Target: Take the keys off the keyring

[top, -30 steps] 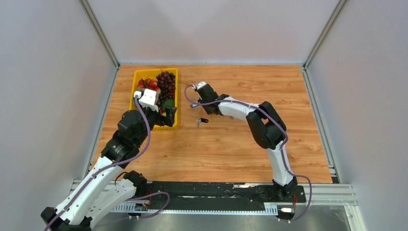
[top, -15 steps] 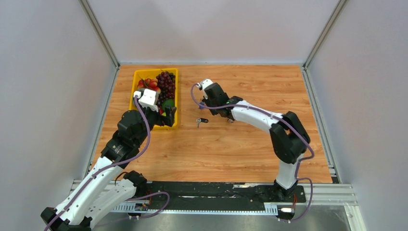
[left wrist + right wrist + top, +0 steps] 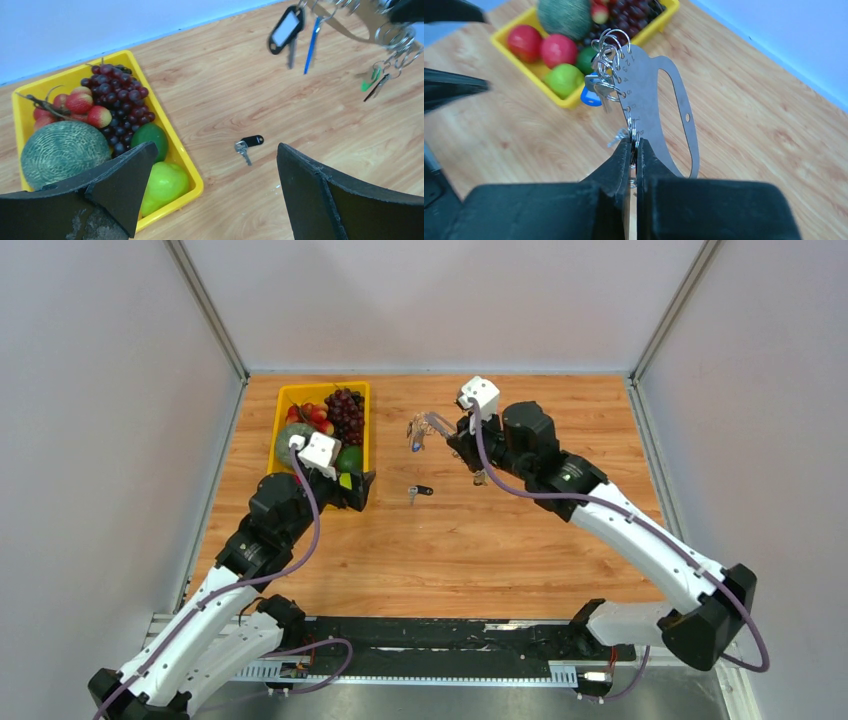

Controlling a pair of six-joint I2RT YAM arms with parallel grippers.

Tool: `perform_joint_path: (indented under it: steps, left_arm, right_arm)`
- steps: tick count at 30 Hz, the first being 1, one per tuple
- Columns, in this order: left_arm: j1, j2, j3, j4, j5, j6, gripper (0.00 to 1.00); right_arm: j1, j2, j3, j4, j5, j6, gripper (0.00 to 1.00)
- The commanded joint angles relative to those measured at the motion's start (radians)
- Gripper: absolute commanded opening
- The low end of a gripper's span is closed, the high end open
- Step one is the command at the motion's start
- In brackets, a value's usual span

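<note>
1. My left gripper [image 3: 215, 150] stands wide open and empty, just beside the yellow tray [image 3: 172, 127].
2. One black-headed key [image 3: 248, 143] lies free on the table [image 3: 500, 540], between the arms.
3. The other keys [image 3: 285, 27] dangle from the keyring [image 3: 659, 100], held aloft and pinched tight in my right gripper [image 3: 634, 147].
4. I would hold the ring steady, then pinch one key head only.

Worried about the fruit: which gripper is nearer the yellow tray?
Left: left gripper at near-right corner of the yellow tray; right gripper well right of it, clamping the keyring.
</note>
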Motion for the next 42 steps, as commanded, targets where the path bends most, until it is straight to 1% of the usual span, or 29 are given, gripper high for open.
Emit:
perform_joint_path:
  steps: [1, 3, 5, 8, 11, 15, 20, 24, 30, 37, 42]
  left_arm:
    - [0.001, -0.020, -0.042, 0.128, 0.124, 0.030, 1.00]
    - [0.002, -0.035, -0.077, 0.195, 0.183, 0.042, 1.00]
    - [0.001, -0.058, -0.109, 0.247, 0.252, 0.050, 1.00]
    - [0.001, -0.092, -0.141, 0.293, 0.337, 0.060, 1.00]
    - [0.002, -0.101, -0.150, 0.318, 0.374, 0.059, 0.93]
    - [0.001, -0.099, -0.147, 0.345, 0.479, 0.055, 0.87]
    - [0.001, -0.100, -0.143, 0.365, 0.525, 0.034, 0.85]
    - [0.001, -0.097, -0.142, 0.382, 0.568, 0.025, 0.75]
    - [0.001, -0.096, -0.140, 0.378, 0.554, 0.027, 0.68]
    - [0.000, -0.091, -0.146, 0.411, 0.650, 0.010, 0.67]
    - [0.002, -0.092, -0.146, 0.418, 0.675, 0.008, 0.67]
  right_arm:
    - [0.001, -0.097, 0.011, 0.052, -0.211, 0.001, 0.00]
    - [0.001, -0.132, 0.014, 0.057, -0.254, 0.004, 0.00]
    - [0.001, -0.151, 0.013, 0.059, -0.265, 0.003, 0.00]
    - [0.001, -0.170, 0.004, 0.059, -0.286, -0.004, 0.00]
    - [0.001, -0.185, -0.010, 0.061, -0.330, -0.015, 0.00]
    - [0.001, -0.201, -0.030, 0.066, -0.368, -0.034, 0.00]
    - [0.002, -0.221, -0.057, 0.071, -0.416, -0.060, 0.00]
    - [0.003, -0.232, -0.071, 0.074, -0.449, -0.069, 0.00]
    - [0.003, -0.239, -0.085, 0.074, -0.505, -0.086, 0.00]
    - [0.003, -0.248, -0.108, 0.070, -0.578, -0.115, 0.00]
    - [0.004, -0.261, -0.124, 0.069, -0.619, -0.134, 0.00]
